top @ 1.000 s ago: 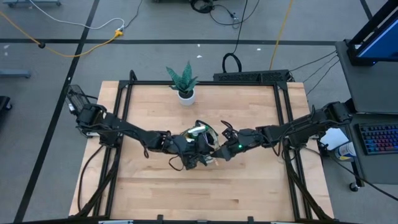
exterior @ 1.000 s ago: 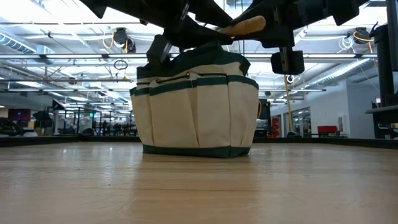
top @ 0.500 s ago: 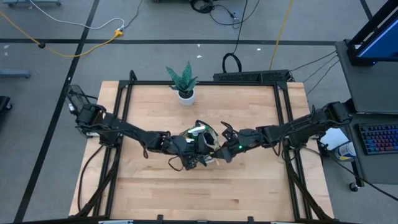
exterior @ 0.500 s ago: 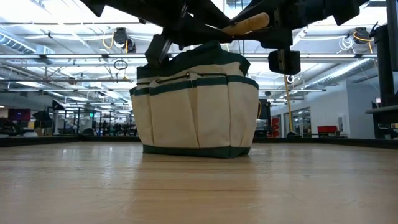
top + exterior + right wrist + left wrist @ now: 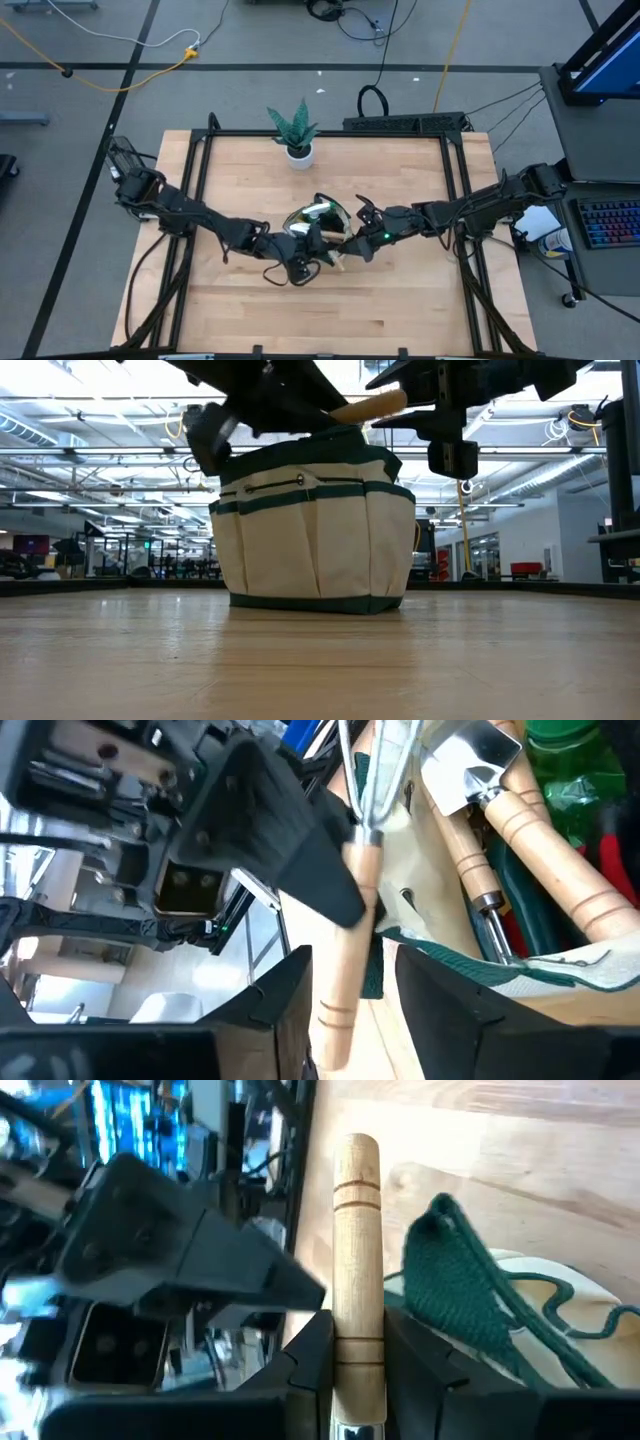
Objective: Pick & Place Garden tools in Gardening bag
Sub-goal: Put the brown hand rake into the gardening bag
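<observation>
The beige gardening bag with green trim stands mid-table. Inside it lie wooden-handled trowels, a green spray bottle and something red. Above its rim, my left gripper is shut on a wooden-handled hand rake, which hangs nearly level. My right gripper is open. Its fingers stand on either side of the rake handle's free end; I cannot tell whether one of them brushes it. My left gripper pinches the rake's wooden handle between its two fingers, close to the metal collar below the tines. The fingers cross the handle at a slant, coming from the table's left. The rake is lifted clear above the bag, its free end toward my right gripper.
A spiky green plant in a white pot stands at the far edge of the table. The bag's green loop handle lies just beside the held rake. Bare wood lies near and to both sides of the bag.
My left gripper has drawn back toward the table's near left with the rake. The handle has slid that way over the bag and stayed nearly level. My right arm has stayed in place.
</observation>
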You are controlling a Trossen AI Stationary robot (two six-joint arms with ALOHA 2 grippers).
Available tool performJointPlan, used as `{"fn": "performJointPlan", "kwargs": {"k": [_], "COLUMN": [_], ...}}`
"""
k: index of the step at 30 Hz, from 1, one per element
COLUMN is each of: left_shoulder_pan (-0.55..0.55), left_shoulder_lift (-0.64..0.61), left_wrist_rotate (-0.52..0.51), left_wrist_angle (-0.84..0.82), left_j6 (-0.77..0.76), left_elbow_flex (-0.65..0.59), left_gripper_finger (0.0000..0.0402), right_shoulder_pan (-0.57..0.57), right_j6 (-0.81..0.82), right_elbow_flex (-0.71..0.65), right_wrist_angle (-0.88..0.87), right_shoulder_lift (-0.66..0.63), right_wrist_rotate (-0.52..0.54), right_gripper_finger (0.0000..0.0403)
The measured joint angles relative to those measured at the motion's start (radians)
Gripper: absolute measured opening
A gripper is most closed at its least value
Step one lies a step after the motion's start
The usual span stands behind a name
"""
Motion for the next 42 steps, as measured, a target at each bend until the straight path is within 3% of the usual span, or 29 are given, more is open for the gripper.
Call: {"fn": "performJointPlan", "kwargs": {"k": [5, 8, 14, 17, 29, 42], "left_shoulder_pan": [-0.02, -0.019, 0.027, 0.055, 0.156, 0.16], "left_shoulder_lift": [-0.048, -0.085, -0.108, -0.108, -0.105, -0.107], "left_wrist_rotate": [-0.084, -0.08, 0.209, 0.264, 0.261, 0.135], "left_wrist_angle": [-0.04, -0.1, -0.106, -0.107, -0.316, -0.423], "left_j6": [-0.14, -0.245, -0.541, -0.618, -0.738, -0.671], "left_elbow_flex": [0.0, 0.0, 0.0, 0.0, -0.001, 0.0], "left_gripper_finger": [0.0076, 0.0079, 0.0069, 0.0075, 0.0076, 0.0075], "right_shoulder_pan": [0.0, 0.0, 0.0, 0.0, 0.001, 0.0], "right_j6": [-0.011, -0.044, -0.059, -0.076, -0.087, -0.107], "right_elbow_flex": [0.0, 0.0, 0.0, 0.0, 0.001, 0.001], "right_wrist_angle": [0.001, 0.0, 0.0, 0.001, -0.004, -0.036], "right_shoulder_lift": [0.0, 0.0, 0.0, 0.0, -0.001, -0.001], "right_wrist_rotate": [-0.001, -0.001, -0.001, -0.001, -0.005, -0.002], "right_gripper_finger": [0.0146, 0.0145, 0.0146, 0.0145, 0.0144, 0.0144]}}
